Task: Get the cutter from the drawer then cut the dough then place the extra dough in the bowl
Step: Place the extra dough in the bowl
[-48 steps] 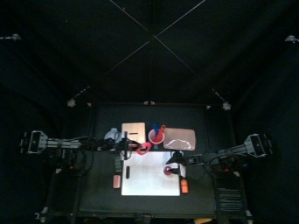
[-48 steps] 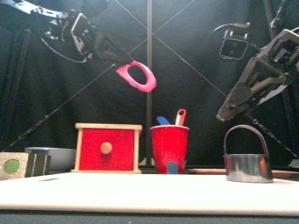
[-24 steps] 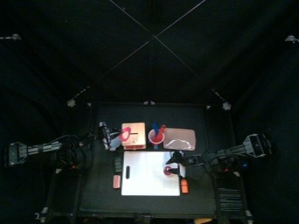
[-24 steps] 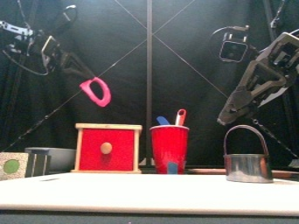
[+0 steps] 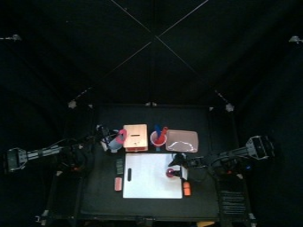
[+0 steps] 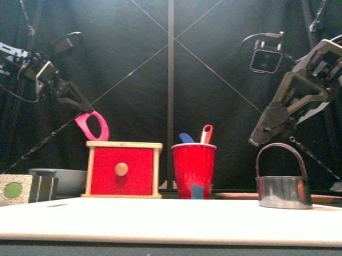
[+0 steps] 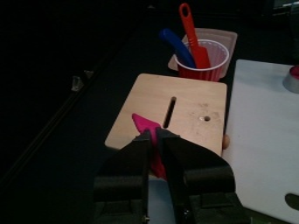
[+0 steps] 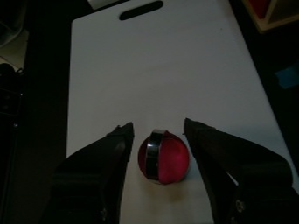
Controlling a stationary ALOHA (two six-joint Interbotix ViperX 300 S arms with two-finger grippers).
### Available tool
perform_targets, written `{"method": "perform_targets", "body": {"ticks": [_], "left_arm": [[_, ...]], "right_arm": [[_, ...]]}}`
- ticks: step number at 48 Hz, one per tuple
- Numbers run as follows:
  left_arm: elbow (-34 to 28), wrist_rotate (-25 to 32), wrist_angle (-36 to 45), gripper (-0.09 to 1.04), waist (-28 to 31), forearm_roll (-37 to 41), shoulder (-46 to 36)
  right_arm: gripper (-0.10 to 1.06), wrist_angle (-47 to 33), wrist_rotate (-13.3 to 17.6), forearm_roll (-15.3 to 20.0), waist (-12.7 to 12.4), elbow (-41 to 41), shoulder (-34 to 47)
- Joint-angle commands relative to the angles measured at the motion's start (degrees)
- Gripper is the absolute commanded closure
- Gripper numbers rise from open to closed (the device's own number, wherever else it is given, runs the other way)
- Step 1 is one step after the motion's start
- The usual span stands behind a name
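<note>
Left gripper [image 7: 158,149] pinched, right [image 8: 158,128] seemingly spread

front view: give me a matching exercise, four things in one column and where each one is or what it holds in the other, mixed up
Things
1. pink dough
2. cutter
3. red cup
4. wooden box

Places or states
a. stands on the white board, at the right
b. shows a red drawer front, just left of the red cup
c. hangs in the air, pinched by the left gripper
d. holds a blue knife and a red knife

Pairs: 1-c, 2-a, 3-d, 4-b
</note>
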Motion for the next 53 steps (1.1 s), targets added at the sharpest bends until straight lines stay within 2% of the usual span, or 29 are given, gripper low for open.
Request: {"method": "perform_targets", "body": {"ticks": [1,14,27,53], "left_arm": [[0.3,0.1,0.3,0.41,1.2,-0.2,-2.5],[2.7,0.0,5.4,0.41,5.7,-1.0,-5.8],[5.2,-0.1,5.7,0.41,6.2,-2.6,-4.5],[6.8,-0.4,3.5,0.39,6.3,-6.9,4.6]], "right_arm": [[0.11,-0.3,0.1,0.4,0.2,-0.5,-0.4],[0.11,-0.3,0.1,0.9,0.2,-0.7,0.1],[0.11,-0.3,0.1,0.8,0.2,-0.9,0.4],[0.11,-0.3,0.1,0.9,0.1,-1.1,0.4]]}}
